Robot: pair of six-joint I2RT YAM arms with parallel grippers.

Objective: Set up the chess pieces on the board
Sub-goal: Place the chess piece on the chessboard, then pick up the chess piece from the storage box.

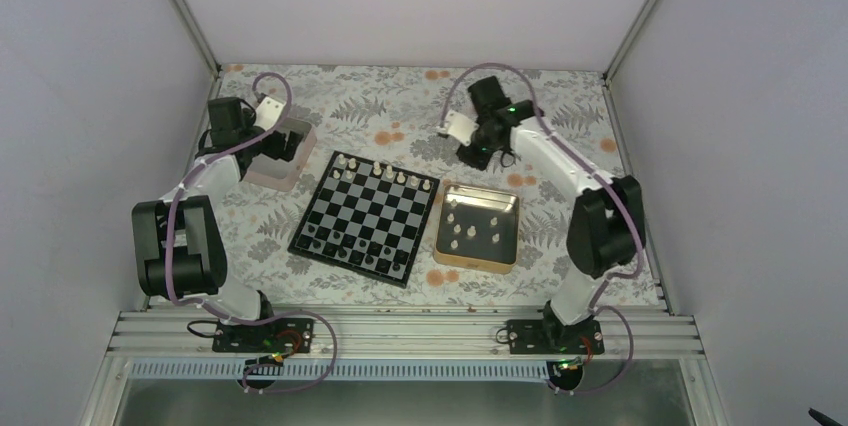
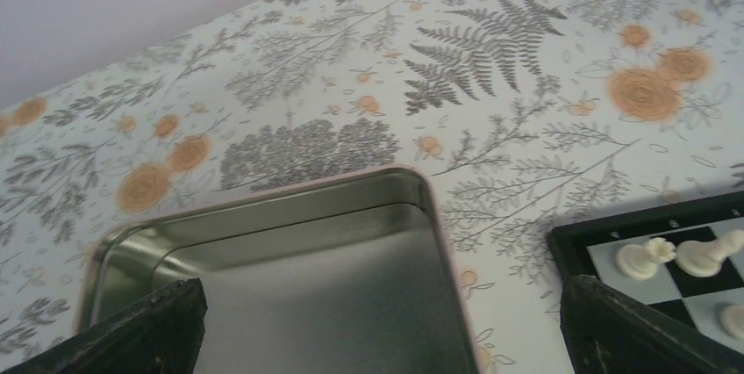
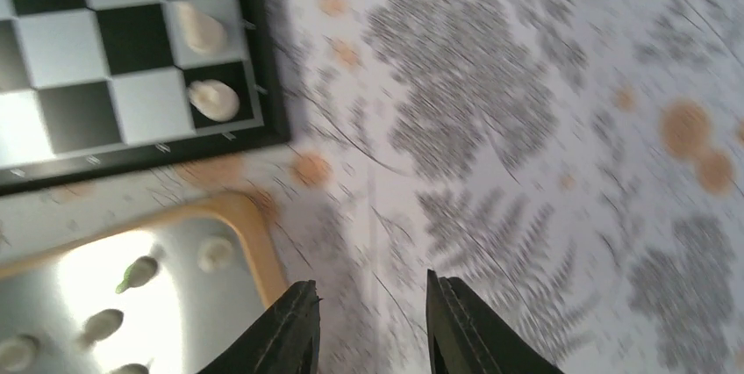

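**White chessmen: grip and orientation**

The board (image 1: 366,216) lies mid-table, slightly askew. One row of chess pieces (image 1: 375,172) stands along its far edge, and more sit in the gold tin (image 1: 476,262) just right of the board. Dark chessmen (image 1: 345,241) fill its near rows.

The left gripper (image 2: 382,295), spread wide and empty, hovers over the pink tin (image 2: 289,220) off the board's far-left corner. The right gripper (image 3: 373,304), narrowly parted and empty, hangs beyond the far-right corner.

The pieces are probably light, rigid, smooth and easily toppled. They are best pinched from above, across the upper body. Those on the board stand upright, long axis vertical. Those in the tin appear upright too, but are too small to confirm.
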